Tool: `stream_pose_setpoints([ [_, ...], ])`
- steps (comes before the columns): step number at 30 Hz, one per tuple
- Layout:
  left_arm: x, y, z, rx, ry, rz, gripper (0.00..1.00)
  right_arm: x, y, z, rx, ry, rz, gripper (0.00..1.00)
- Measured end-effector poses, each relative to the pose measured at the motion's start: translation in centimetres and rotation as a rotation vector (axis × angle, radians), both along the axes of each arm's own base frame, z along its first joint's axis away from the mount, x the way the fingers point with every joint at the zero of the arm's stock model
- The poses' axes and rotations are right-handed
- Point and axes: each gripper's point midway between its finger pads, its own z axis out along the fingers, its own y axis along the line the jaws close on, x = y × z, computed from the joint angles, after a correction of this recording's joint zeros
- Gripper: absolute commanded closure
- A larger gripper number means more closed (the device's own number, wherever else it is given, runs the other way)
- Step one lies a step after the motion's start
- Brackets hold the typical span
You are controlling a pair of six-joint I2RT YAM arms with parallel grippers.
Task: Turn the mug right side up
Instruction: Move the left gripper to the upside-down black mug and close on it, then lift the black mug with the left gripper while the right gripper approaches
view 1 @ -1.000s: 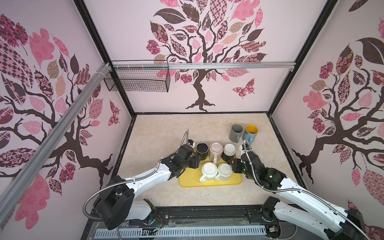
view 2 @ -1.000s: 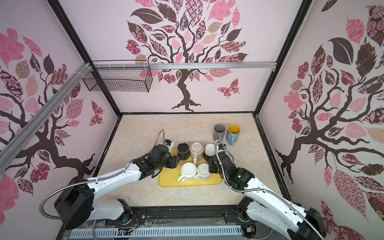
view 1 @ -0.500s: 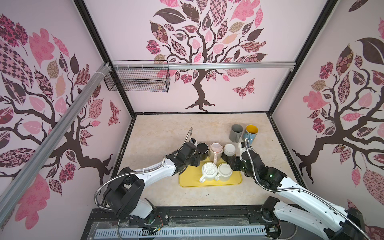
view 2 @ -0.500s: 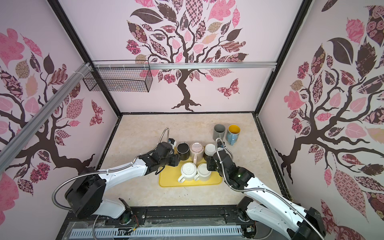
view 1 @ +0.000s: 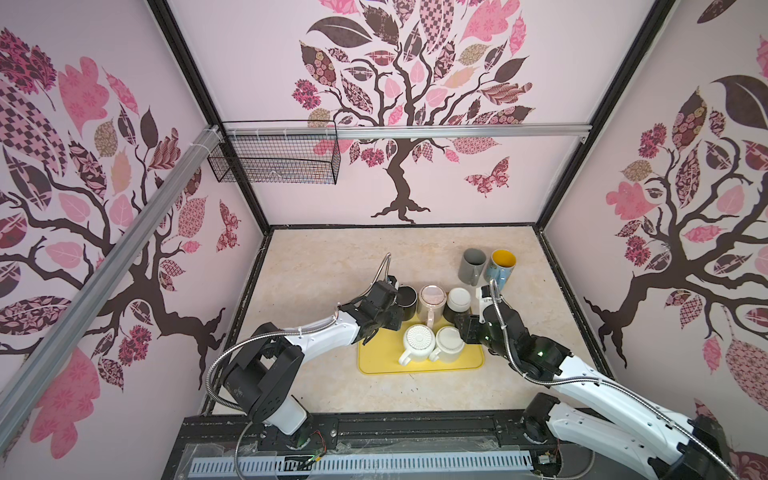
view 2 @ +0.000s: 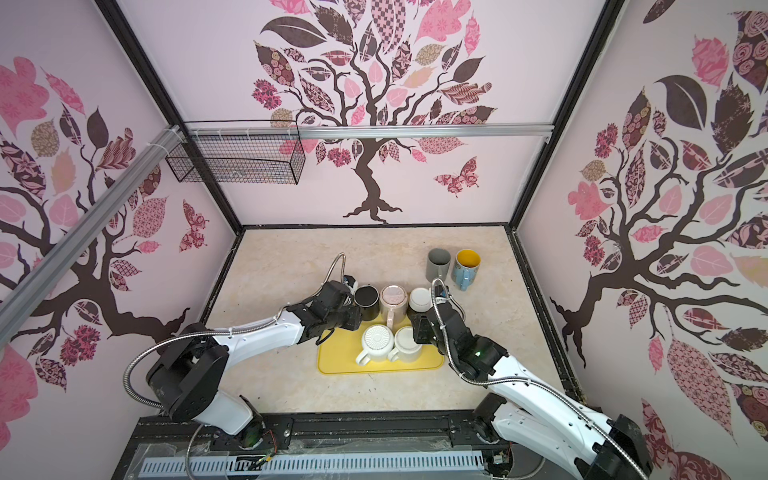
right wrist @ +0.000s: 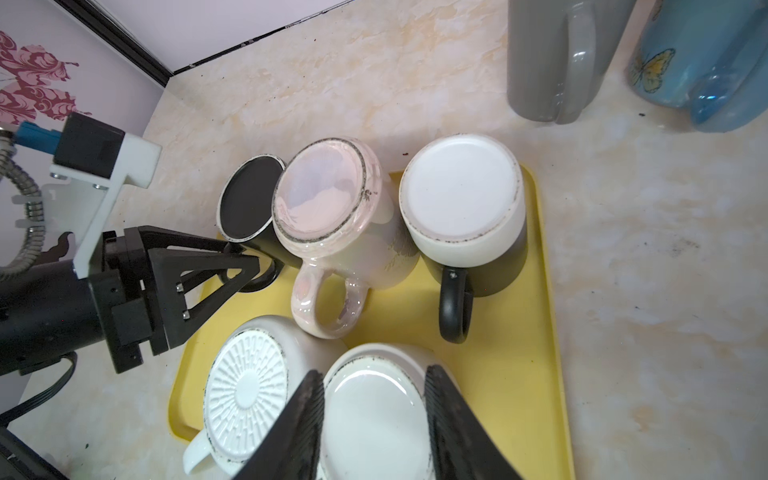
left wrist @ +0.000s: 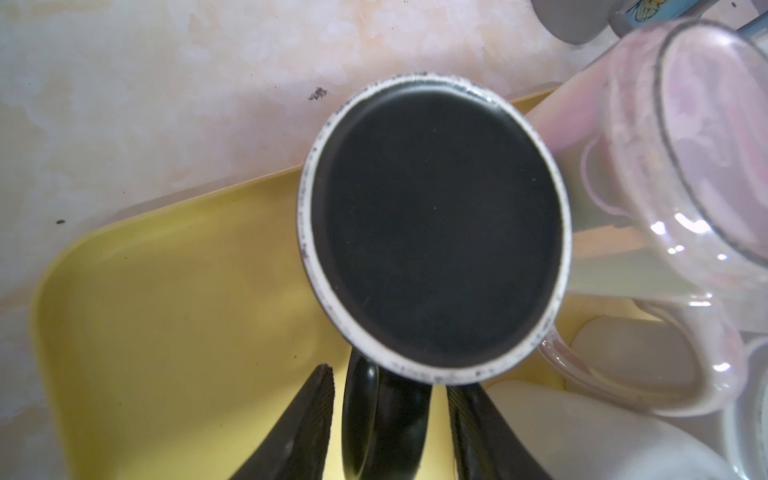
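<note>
A black mug (left wrist: 432, 224) stands upside down at the far left of a yellow tray (view 1: 378, 361), and it shows in both top views (view 2: 366, 298). Its handle (left wrist: 382, 415) points toward my left gripper (left wrist: 388, 382). The jaws straddle that handle with a thin gap on each side, so the gripper is open. My right gripper (right wrist: 374, 378) hovers open over the upturned base of a plain white mug (right wrist: 374, 419) at the tray's front right (view 1: 449, 343). Nothing is held in it.
Also upside down on the tray are a ribbed white mug (view 1: 417, 340), a pink mug (view 1: 432, 298) and a white-based dark mug (view 1: 458, 300). A grey mug (view 1: 473, 266) and a blue mug (view 1: 502, 266) stand upright behind. A wire basket (view 1: 274, 158) hangs on the back wall.
My left gripper has moved in on the black mug's handle and its jaws have narrowed around it. The right gripper has shifted only slightly. No mug has moved.
</note>
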Motion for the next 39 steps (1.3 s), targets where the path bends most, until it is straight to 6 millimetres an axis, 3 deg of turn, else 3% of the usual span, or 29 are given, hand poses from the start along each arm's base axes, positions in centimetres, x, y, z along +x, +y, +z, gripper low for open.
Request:
stream_pose_setpoints([
  [24, 0.94, -0.37, -0.79, 0.047, -0.006, -0.024, 0.72, -0.15, 0.39, -0.39, 0.021, -0.004, 0.019, 0.57],
  [39, 1.01, -0.38, -0.81, 0.077, -0.019, -0.051, 0.93, -0.06, 0.72, -0.02, 0.038, -0.015, 0.028, 0.57],
])
